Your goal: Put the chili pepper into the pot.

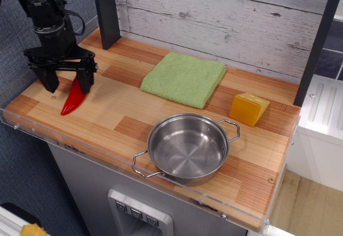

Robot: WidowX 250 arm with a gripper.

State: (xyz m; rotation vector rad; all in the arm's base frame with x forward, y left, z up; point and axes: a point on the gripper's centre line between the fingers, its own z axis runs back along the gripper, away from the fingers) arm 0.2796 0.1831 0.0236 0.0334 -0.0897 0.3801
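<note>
chili pepper (73, 101): stem end hidden by end effector (68, 86) | arm: cropped at top

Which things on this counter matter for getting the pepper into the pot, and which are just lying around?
Belong to the job:
chili pepper
pot
hand, open over the pepper

Just lying about:
green cloth
yellow cheese wedge

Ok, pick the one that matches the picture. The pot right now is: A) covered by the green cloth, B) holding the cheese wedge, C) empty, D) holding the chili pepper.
C: the pot shows only its bare steel bottom, while the chili pepper lies on the counter at the far left under the gripper, and the cheese wedge and green cloth sit apart from it.
</note>
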